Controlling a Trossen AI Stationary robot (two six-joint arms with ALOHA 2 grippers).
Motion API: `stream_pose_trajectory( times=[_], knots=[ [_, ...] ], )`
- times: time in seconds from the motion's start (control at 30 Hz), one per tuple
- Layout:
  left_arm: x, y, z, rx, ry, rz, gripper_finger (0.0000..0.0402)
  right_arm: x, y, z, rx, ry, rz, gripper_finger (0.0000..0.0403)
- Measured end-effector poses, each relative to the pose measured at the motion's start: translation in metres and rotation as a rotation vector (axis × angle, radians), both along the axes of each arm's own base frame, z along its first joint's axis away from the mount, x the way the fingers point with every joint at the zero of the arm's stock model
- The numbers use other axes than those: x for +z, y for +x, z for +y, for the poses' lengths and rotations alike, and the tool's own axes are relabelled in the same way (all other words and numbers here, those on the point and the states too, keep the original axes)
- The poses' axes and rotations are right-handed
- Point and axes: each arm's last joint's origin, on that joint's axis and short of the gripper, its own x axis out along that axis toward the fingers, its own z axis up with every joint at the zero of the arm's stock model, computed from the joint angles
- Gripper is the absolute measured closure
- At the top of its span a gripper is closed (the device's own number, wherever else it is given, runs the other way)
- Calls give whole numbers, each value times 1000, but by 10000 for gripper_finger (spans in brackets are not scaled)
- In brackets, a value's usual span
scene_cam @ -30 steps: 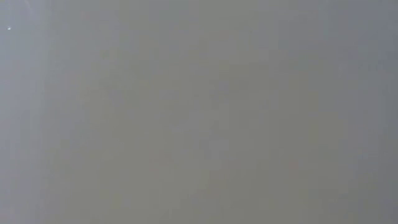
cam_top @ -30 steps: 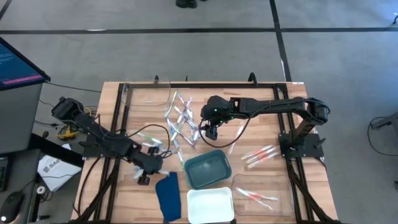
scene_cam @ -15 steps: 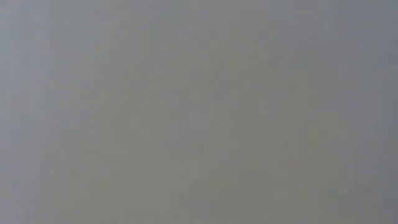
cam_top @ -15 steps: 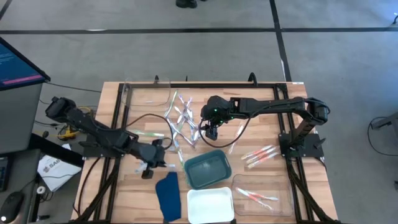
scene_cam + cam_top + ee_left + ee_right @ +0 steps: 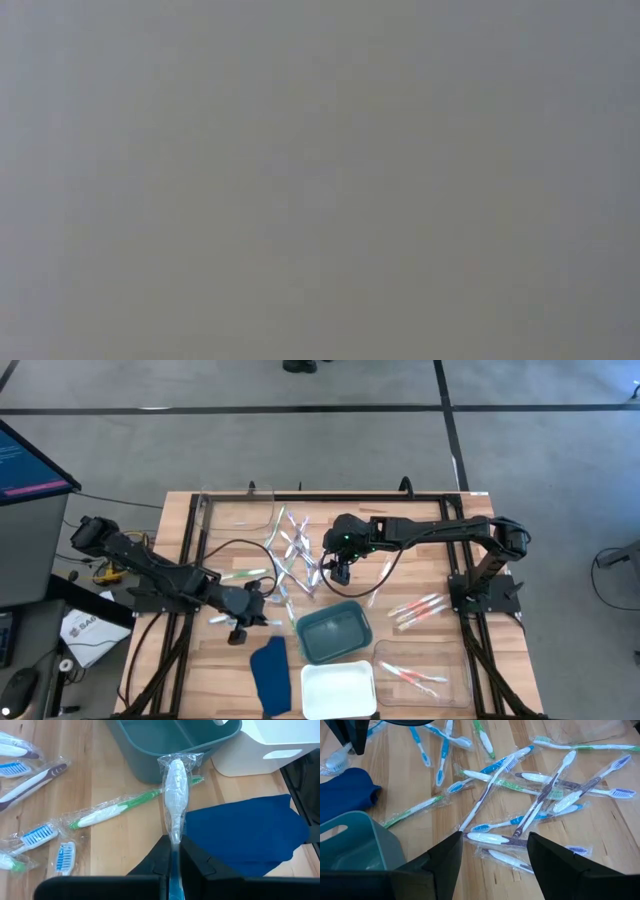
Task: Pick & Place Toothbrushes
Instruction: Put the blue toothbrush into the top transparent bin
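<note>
Left gripper (image 5: 172,851) closed on a wrapped toothbrush (image 5: 176,795), pale handle end projecting forward past the fingertips, blue portion pinched between the fingers (image 5: 155,857). Positioned in high view near the table's (image 5: 500,660) front-left area, just left of the teal bin (image 5: 333,630) and just behind the dark blue cloth (image 5: 270,672). Held above the surface, over the cloth's edge, tip pointing toward the teal bin; green toothbrush (image 5: 115,809) lying flat on the wood under it, near the bin's wall.

Right gripper (image 5: 340,570) parked at table centre, fingers spread apart, nothing between them. Hovering beside the loose pile of toothbrushes (image 5: 540,790), which lie crossed over one another, blue, green and purple-grey, each in clear wrap.

More toothbrushes: pink-orange group (image 5: 418,608) toward the table's right edge; a few in the clear tray (image 5: 420,670) at the front-right corner. White tray (image 5: 338,690) at the front edge, touching the teal bin. Second clear tray (image 5: 238,510) at the back-left corner.

Low view: uniform grey, nothing legible.
</note>
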Motion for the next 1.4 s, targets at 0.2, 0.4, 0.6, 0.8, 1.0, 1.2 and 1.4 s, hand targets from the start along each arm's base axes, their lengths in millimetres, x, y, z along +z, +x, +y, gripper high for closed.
stream_pose_trajectory(
  times=[0.2, 0.4, 0.6, 0.8, 1.0, 1.2, 1.4],
  knots=[
    [0, 0, 0, 0, 0, 0, 390, 0, 0, 0, 0, 0, 0, 187],
    [7, 3, 0, 9, 18, -86, 390, 0, 0, 0, 0, 0, 0, 187],
    [37, 4, 13, 77, 113, -357, 390, 0, 0, 0, 0, 0, 1, 187],
    [64, -7, 52, 247, 285, -513, 390, 0, 0, 0, 0, 0, 1, 187],
    [77, -12, 81, 339, 336, -596, 390, 0, 0, 0, 0, 1, 4, 187],
    [80, -10, 100, 423, 377, -614, 390, 0, 0, 0, 0, 1, 5, 187],
    [84, -13, 124, 545, 448, -629, 390, 0, 0, 0, 0, 1, 7, 187]
  ],
)
